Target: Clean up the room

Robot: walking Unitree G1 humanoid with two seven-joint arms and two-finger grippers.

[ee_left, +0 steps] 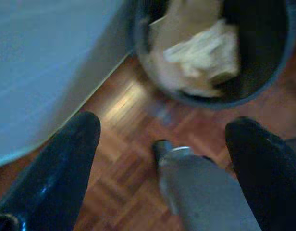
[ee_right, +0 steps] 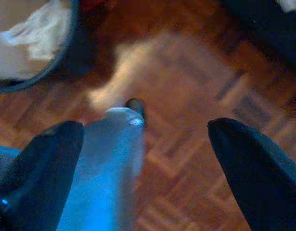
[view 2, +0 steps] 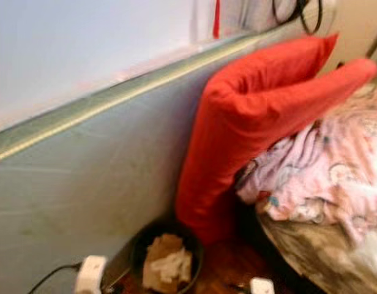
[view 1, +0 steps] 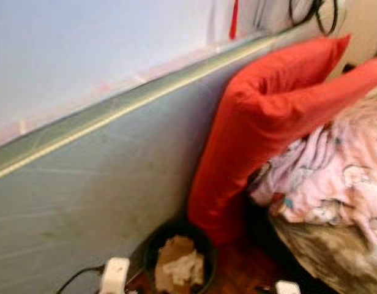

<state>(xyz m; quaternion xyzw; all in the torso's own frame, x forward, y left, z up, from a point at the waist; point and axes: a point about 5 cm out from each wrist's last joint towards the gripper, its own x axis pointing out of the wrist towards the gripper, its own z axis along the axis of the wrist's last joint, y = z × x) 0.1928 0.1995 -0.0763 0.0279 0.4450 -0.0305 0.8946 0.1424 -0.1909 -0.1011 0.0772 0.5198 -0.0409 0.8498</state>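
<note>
I'm looking down along a grey-blue wall panel [view 1: 109,177] with a pale green trim strip on top; whole head view is soft and blurred. A red pillow [view 1: 262,116] leans upright against that panel, folded so two ends poke toward the upper right, one end cut off by the frame edge. Just beside it is a pink patterned blanket [view 1: 335,177], bunched on a bed [view 1: 323,251] whose darker cover I can only partly see; print too blurred to read.

At the foot of the pillow a black waste bin [view 1: 204,245] stands on the parquet floor [ee_left: 133,163], near the panel, with brown paper and crumpled white tissue [ee_left: 205,50] inside. Bin's lower rim is cut off in the head views.

A white part of my left arm, with a black cable, shows low in front of the panel; can't say which part exactly. Black cords [view 1: 314,15] hang at the top, cropped.

My left hand [ee_left: 162,139] hangs above the floor near the bin, fingers spread, holding nothing. My right hand [ee_right: 145,132] is also over bare floor, fingers spread wide, empty; bin at that frame's corner. A silvery blurred part lies between the fingers in both wrist views; can't identify it.
</note>
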